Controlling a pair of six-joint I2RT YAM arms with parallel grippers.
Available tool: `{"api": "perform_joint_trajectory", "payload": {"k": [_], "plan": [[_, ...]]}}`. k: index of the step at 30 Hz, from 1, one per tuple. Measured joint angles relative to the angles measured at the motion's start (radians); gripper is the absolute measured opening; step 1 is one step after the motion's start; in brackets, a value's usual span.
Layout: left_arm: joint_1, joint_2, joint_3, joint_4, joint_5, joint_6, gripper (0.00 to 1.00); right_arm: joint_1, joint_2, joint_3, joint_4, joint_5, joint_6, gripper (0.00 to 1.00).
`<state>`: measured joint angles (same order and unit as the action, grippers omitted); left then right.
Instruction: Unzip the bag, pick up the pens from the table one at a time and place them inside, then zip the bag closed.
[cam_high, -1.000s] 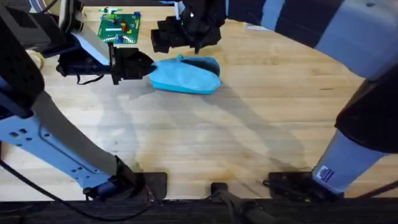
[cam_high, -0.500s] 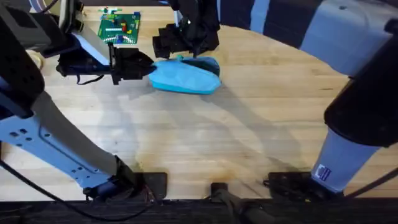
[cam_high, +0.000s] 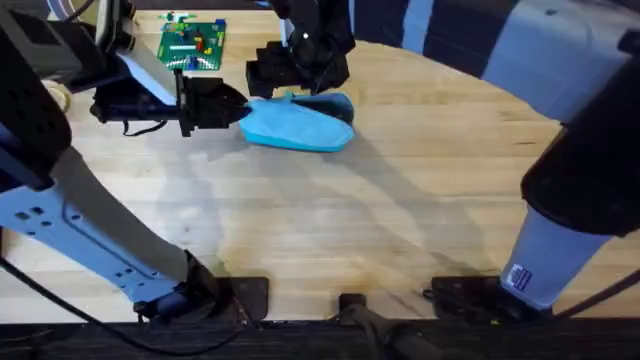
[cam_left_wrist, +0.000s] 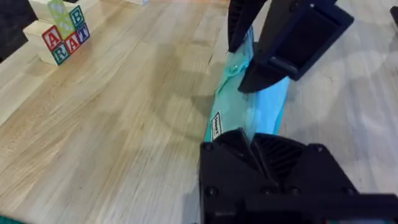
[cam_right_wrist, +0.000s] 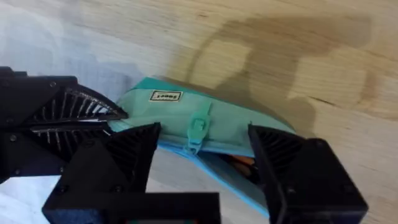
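The bag (cam_high: 298, 124) lies near the counter's (cam_high: 400, 220) far edge. The left gripper (cam_high: 225, 108) pinches its end, jaws narrow. The right gripper (cam_right_wrist: 199, 146) hovers with jaws wide, straddling the zipper pull (cam_right_wrist: 197, 127).

1. Left arm rises from its base at lower left and extends to the far left part of the workspace, forearm roughly level.
2. Left gripper (cam_high: 240, 112) points toward the right arm's gripper; fingers (cam_left_wrist: 252, 149) pressed together, pinching the end of the bag (cam_high: 298, 124) between them.
3. Right arm reaches across from lower right, large near the camera, wrist angled downward.
4. Right gripper (cam_high: 300, 88) hangs over the bag's far edge; jaws spread wide, zipper pull (cam_right_wrist: 198, 129) centred in the gap, touching neither finger.
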<state>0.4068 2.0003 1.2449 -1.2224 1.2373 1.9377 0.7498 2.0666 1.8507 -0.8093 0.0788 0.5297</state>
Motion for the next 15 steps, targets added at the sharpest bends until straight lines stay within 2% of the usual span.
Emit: {"api": "perform_joint_trajectory", "payload": {"k": [5, 6, 9, 15], "plan": [[0.000, 0.000, 0.000, 0.000, 0.000, 0.000, 0.042, 0.000, 0.000, 0.000, -0.002, -0.006, 0.002, 0.769], [0.000, 0.000, 0.000, 0.000, 0.000, 0.000, 0.042, 0.000, 0.000, 0.000, -0.005, -0.013, 0.002, 0.660], [0.000, 0.000, 0.000, 0.000, 0.000, 0.000, 0.042, 0.000, 0.000, 0.002, -0.014, -0.017, 0.003, 0.527], [0.000, 0.000, 0.000, 0.000, 0.000, 0.000, 0.042, 0.000, 0.000, 0.005, -0.028, -0.020, 0.002, 0.383]]}}
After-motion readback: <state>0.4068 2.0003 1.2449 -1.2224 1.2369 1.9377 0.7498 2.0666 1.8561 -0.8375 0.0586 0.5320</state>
